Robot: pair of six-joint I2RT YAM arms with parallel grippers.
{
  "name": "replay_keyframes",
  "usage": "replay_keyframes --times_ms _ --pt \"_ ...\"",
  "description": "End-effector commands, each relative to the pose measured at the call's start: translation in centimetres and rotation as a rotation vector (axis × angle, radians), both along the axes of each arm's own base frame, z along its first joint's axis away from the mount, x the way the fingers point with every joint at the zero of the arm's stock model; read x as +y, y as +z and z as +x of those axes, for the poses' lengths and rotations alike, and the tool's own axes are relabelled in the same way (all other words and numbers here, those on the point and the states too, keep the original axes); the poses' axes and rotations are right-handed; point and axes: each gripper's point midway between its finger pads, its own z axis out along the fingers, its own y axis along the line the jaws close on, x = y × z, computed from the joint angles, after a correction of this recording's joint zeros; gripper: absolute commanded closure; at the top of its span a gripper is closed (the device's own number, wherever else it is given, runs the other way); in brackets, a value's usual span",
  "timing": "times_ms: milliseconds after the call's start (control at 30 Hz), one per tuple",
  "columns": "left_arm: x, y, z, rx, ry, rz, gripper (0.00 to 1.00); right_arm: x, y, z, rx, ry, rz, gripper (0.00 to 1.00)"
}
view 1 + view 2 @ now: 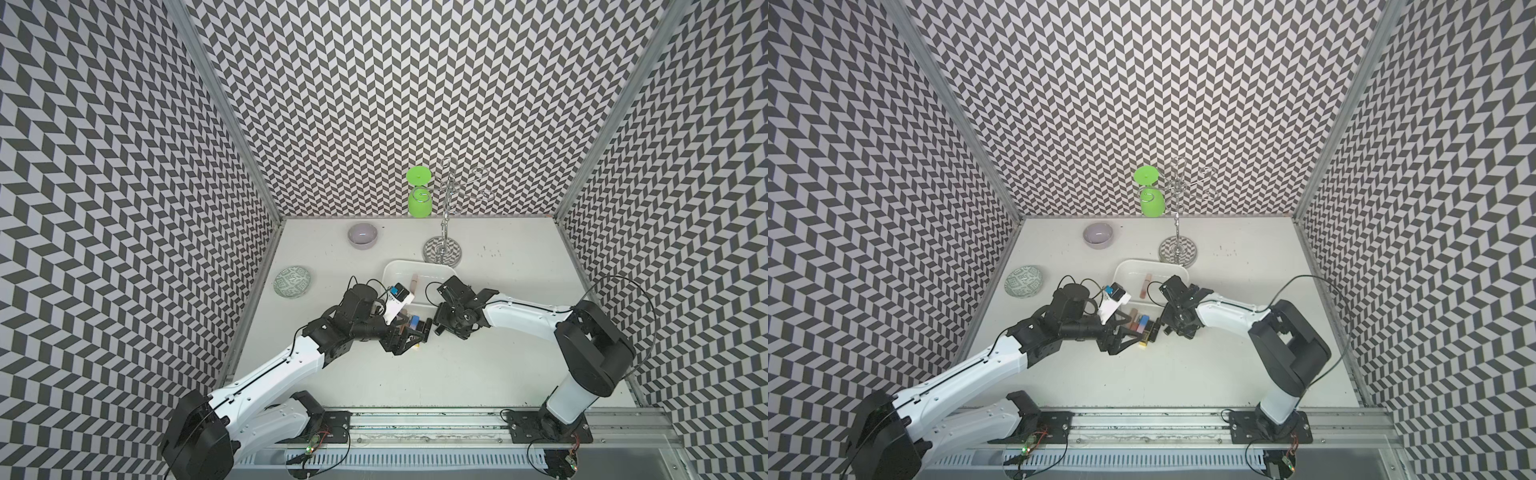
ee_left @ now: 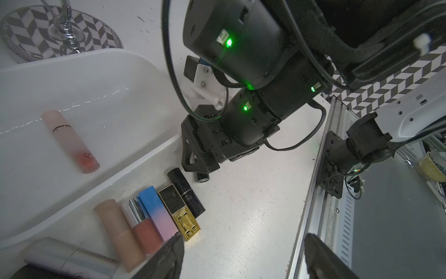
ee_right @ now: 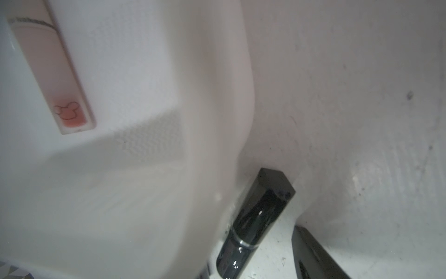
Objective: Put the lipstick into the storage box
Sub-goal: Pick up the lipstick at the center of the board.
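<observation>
The left gripper (image 2: pixel 243 241) is holding its jaws wide apart over the desk (image 2: pixel 241 205), clamping nothing. The lipstick row (image 2: pixel 154 217) is lying just beside one fingertip (image 2: pixel 169 256). At the row's 3 o'clock, the right gripper (image 3: pixel 251 251) is straddling a black lipstick (image 3: pixel 260 212), jaws apart. At 12 o'clock, a pink lipstick (image 2: pixel 70 140) is resting inside the storage box (image 2: pixel 108 72).

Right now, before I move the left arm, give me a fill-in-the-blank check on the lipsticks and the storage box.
The white shallow rectangular storage box holds exactly ___ lipstick, a pink tube.
The blue-to-pink gradient lipstick lies ___ the box.
On the left gripper the jaws stand ___, holding nothing.
Missing: one; outside; open.
</observation>
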Motion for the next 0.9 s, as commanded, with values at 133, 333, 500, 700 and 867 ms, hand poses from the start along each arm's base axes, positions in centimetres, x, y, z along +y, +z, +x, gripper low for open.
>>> replay_keyframes --times_ms 133,333,500,700,867 --pt "-0.6 1.8 0.2 -0.047 -0.026 -0.038 0.19 -1.6 -2.4 -1.5 0.037 0.064 -0.169 0.36" --pt "-0.9 2.4 0.4 -0.050 -0.022 -0.053 0.19 -3.0 -3.4 -2.7 0.053 0.108 -0.272 0.45" --pt "-1.0 2.9 0.5 -0.052 -0.018 -0.070 0.19 -4.2 -3.6 -2.9 0.044 0.145 -0.348 0.51" --pt "-0.7 2.9 0.4 -0.052 -0.010 -0.069 0.19 -5.4 -4.0 -3.1 0.045 0.184 -0.410 0.54" --pt "-0.4 2.7 0.2 -0.053 0.002 -0.068 0.19 -5.4 -4.1 -3.5 0.052 0.212 -0.408 0.58"
